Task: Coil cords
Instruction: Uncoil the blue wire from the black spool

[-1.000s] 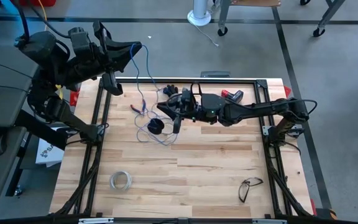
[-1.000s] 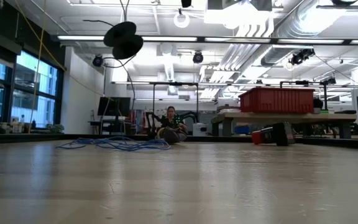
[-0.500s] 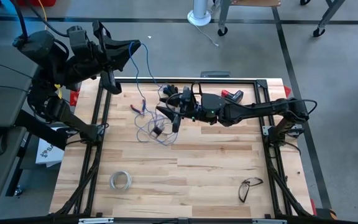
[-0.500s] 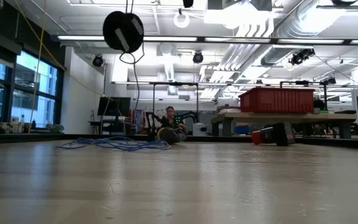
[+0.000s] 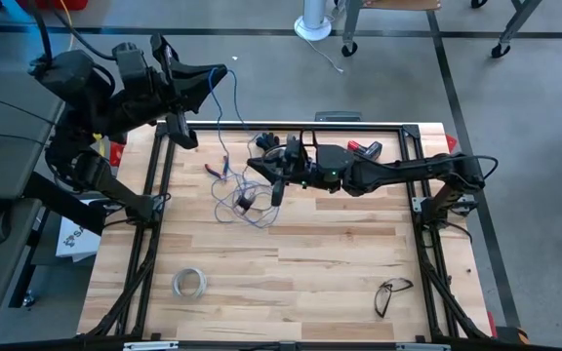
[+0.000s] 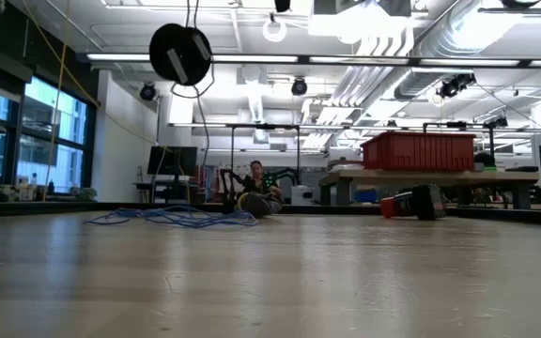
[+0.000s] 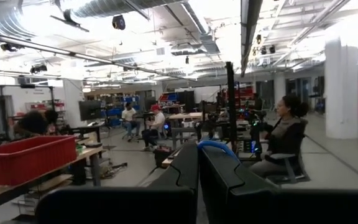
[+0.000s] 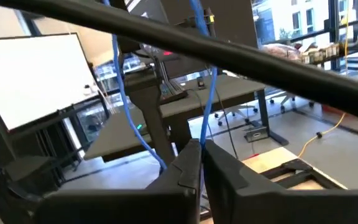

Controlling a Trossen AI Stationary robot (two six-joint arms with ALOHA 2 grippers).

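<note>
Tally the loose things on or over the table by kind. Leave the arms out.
wire: 1
spool, hanging above the table: 1
ring of tape: 1
pair of glasses: 1
red and black tool at the far edge: 1
small red-handled thing: 1
small dark thing, too small to name: 1
Total: 7

Bright overhead strip lights, ceiling glare

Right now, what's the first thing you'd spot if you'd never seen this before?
A round dark spool hanging in mid-air, dangling on a thin blue wire. The left tool, raised past the table's far-left corner, pinches the wire's top, and the right tool, over the table's back middle, is closed on it lower down.
</note>
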